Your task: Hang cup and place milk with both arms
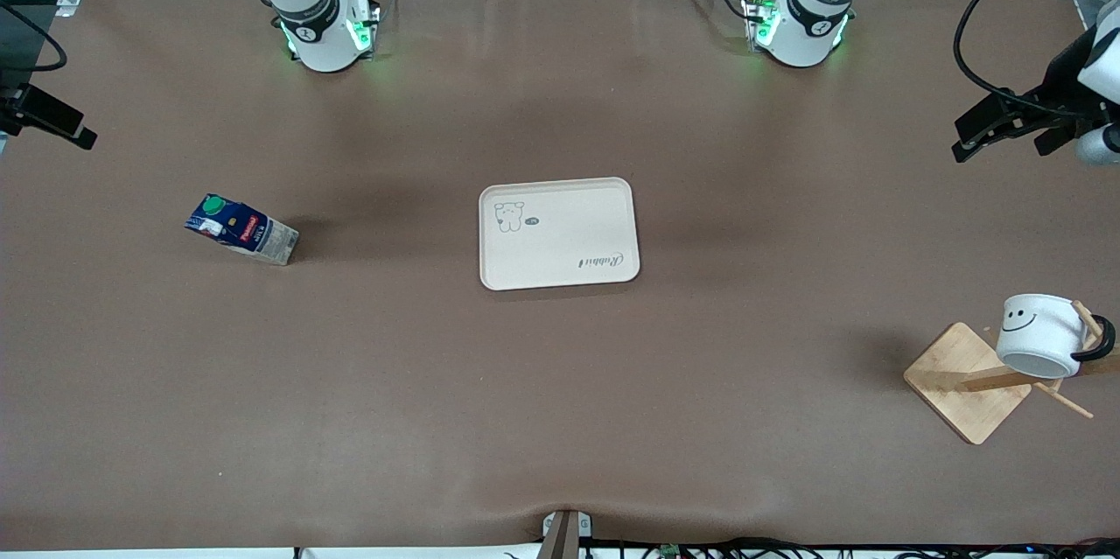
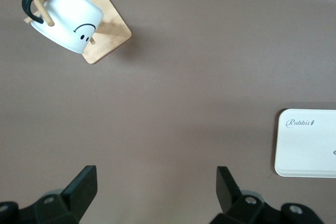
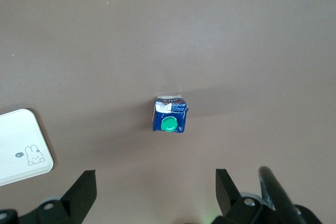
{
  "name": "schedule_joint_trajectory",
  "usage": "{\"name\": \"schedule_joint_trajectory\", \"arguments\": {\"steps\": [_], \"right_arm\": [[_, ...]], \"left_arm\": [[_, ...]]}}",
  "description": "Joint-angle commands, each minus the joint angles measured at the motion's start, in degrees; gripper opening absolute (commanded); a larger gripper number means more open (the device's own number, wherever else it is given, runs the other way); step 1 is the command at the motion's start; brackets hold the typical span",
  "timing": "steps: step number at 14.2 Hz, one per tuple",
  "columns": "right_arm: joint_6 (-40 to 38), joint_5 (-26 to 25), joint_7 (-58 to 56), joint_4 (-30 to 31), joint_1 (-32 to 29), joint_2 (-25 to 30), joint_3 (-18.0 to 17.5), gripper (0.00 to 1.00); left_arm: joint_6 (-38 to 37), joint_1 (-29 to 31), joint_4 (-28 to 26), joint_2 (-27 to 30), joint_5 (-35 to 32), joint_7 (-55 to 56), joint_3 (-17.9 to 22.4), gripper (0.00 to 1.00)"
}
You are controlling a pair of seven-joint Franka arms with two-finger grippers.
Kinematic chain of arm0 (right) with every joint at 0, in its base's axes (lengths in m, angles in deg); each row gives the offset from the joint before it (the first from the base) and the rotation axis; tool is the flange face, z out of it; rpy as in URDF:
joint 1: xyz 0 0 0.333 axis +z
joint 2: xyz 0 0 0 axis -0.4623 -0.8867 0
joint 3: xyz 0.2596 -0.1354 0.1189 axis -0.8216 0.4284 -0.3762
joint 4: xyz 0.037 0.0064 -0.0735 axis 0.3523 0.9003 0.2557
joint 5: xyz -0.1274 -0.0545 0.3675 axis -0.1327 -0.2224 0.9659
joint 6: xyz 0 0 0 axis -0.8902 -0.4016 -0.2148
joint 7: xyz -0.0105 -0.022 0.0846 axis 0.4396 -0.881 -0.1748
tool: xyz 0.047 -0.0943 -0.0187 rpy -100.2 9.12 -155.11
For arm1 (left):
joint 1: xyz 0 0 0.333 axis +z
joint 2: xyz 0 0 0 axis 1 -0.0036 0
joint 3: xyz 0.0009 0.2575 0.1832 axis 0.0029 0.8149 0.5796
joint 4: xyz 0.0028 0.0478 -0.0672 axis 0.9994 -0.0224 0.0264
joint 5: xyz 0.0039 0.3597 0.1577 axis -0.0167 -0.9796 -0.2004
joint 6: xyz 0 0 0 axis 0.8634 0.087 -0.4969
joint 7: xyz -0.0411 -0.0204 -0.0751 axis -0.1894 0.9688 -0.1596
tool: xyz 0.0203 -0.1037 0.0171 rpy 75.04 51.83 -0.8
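Note:
The cup (image 1: 1041, 336) hangs by its black handle on a peg of a wooden rack (image 1: 962, 384) at the left arm's end of the table; it also shows in the left wrist view (image 2: 65, 17). The milk (image 1: 242, 229) stands on the table at the right arm's end, and the right wrist view (image 3: 169, 115) shows it from above with its green cap. My left gripper (image 2: 156, 174) is open and empty, high over bare table between the rack and the tray. My right gripper (image 3: 156, 177) is open and empty, high over the table beside the milk.
A cream tray (image 1: 560, 233) with a rabbit drawing lies at the table's middle, with nothing on it. It shows at the edge of the left wrist view (image 2: 310, 145) and the right wrist view (image 3: 21, 145). The tabletop is brown.

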State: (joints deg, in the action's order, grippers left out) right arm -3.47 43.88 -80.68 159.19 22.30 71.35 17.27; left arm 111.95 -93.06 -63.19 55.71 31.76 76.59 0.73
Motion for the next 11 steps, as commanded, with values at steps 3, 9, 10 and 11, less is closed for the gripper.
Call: {"name": "schedule_joint_trajectory", "arguments": {"steps": [3,9,10,11], "right_arm": [[-0.8,0.01,0.69,-2.2,0.49,-0.81,-0.19,1.0],[-0.63,0.36,0.43,-2.2,0.85,-1.6,-0.19,1.0],[-0.45,0.36,0.34,-2.2,0.58,-1.68,-0.1,1.0],[0.51,-0.08,0.34,-2.2,0.84,-1.6,-0.1,1.0]], "left_arm": [[-0.72,0.89,-3.38,2.91,0.62,-2.29,-0.19,1.0],[-2.05,1.33,-1.71,2.21,-0.17,-5.9,0.16,1.0],[-2.05,1.51,-1.71,2.12,-0.17,-6.77,0.25,1.0],[-2.05,1.77,-1.71,2.03,-0.69,-7.48,0.6,1.0]]}}
